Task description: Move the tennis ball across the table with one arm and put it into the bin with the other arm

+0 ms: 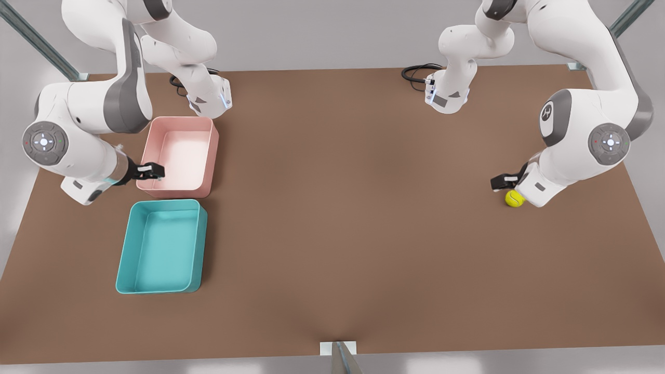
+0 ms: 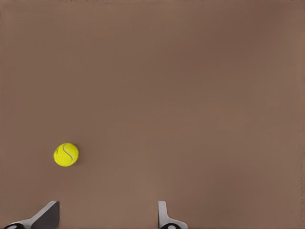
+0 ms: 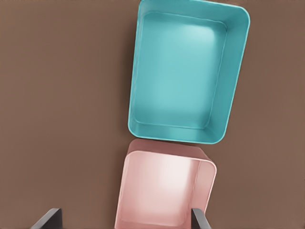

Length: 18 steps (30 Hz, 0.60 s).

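Tennis ball (image 1: 514, 198): on table (image 1: 337, 208), front view's right, free of any grip. Left gripper (image 1: 505, 182): just beside and above ball, fingers spread. Bin (image 1: 161, 246): teal, front view's left, nearer edge. Pink tub (image 1: 179, 156): just behind bin. Right gripper (image 1: 150, 171): over pink tub's edge, fingers spread.

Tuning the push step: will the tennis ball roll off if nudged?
Likely yes: the tennis ball is round and sits free on the flat table. The open left gripper is beside it. It probably grips well, being narrower than that gap.
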Motion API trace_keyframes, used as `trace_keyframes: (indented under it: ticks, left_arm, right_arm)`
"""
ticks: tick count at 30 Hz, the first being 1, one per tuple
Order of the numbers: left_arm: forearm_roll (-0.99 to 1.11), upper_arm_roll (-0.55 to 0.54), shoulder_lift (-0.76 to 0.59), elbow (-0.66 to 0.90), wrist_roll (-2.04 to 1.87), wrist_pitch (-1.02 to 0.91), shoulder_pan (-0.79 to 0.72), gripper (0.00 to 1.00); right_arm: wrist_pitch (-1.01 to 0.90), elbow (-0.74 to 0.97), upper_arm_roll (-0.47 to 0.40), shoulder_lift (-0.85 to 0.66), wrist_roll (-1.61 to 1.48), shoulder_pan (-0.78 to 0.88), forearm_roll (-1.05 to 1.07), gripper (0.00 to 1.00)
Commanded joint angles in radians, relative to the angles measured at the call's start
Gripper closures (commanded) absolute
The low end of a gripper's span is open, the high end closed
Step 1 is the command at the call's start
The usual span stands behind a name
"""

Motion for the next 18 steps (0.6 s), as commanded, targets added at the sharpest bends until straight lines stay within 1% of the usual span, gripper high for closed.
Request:
trace_keyframes:
  ticks: [1, 2, 3, 4, 5, 6, 7, 8, 9, 11, 12, 13, 14, 15, 17, 18]
  left_arm:
    - [-0.001, 0.0, -0.001, 0.0, -0.053, 0.04, 0.0, 0.0]
    - [-0.001, 0.0, -0.001, -0.001, -0.053, 0.04, 0.0, 0.01]
    - [0.001, 0.001, 0.001, 0.0, -0.048, 0.04, 0.002, 0.34]
    - [-0.004, 0.029, 0.007, -0.004, -0.045, 0.039, 0.005, 0.74]
    - [-0.027, 0.05, 0.03, -0.01, -0.043, 0.042, 0.015, 0.79]
    - [-0.015, 0.103, 0.047, -0.052, 0.255, 0.086, 0.02, 0.79]
    - [0.053, 0.15, 0.048, -0.114, 0.532, 0.189, 0.02, 0.79]
    - [0.136, 0.155, 0.048, -0.19, 0.849, 0.319, 0.049, 0.79]
    - [0.133, 0.159, 0.056, -0.217, 1.114, 0.39, 0.081, 0.79]
    - [0.117, 0.164, 0.088, -0.233, 1.257, 0.448, 0.107, 0.79]
    - [0.117, 0.165, 0.088, -0.285, 1.478, 0.568, 0.133, 0.79]
    - [0.123, 0.167, 0.088, -0.326, 1.58, 0.616, 0.144, 0.79]
    - [0.195, 0.166, 0.093, -0.354, 1.627, 0.632, 0.146, 0.79]
    - [0.205, 0.165, 0.099, -0.372, 1.802, 0.706, 0.146, 0.79]
    - [0.205, 0.165, 0.119, -0.386, 2.056, 0.767, 0.187, 0.79]
    - [0.2, 0.164, 0.165, -0.386, 2.141, 0.77, 0.221, 0.79]
  right_arm:
    - [0.072, -0.003, 0.0, -0.001, 0.015, -0.003, -0.01, 0.0]
    - [0.072, -0.003, -0.002, 0.0, 0.015, -0.004, -0.022, 0.0]
    - [0.069, -0.003, -0.002, 0.0, 0.014, -0.006, -0.019, 0.0]
    - [0.069, -0.008, -0.002, 0.017, 0.015, -0.015, -0.021, 0.0]
    - [0.068, -0.008, -0.006, 0.037, 0.014, -0.021, -0.03, 0.0]
    - [0.074, -0.006, -0.01, 0.053, 0.014, -0.03, -0.03, 0.0]
    - [0.077, -0.006, -0.01, 0.06, 0.015, -0.03, -0.031, 0.0]
    - [0.098, 0.003, -0.01, 0.082, 0.015, -0.03, -0.031, 0.0]
    - [0.118, 0.009, -0.01, 0.083, 0.014, -0.029, -0.036, 0.0]
    - [0.121, 0.022, -0.008, 0.083, 0.012, -0.026, -0.053, 0.0]
    - [0.123, 0.014, -0.008, 0.083, 0.011, -0.03, -0.047, 0.0]
    - [0.123, 0.012, -0.008, 0.085, 0.011, -0.03, -0.047, 0.0]
    - [0.12, 0.002, -0.008, 0.089, 0.008, -0.047, -0.038, 0.0]
    - [0.121, 0.0, -0.008, 0.089, 0.008, -0.049, -0.024, 0.0]
    - [0.127, 0.002, -0.008, 0.089, 0.008, -0.041, -0.041, 0.0]
    - [0.132, 0.002, -0.008, 0.091, 0.009, -0.04, -0.041, 0.0]
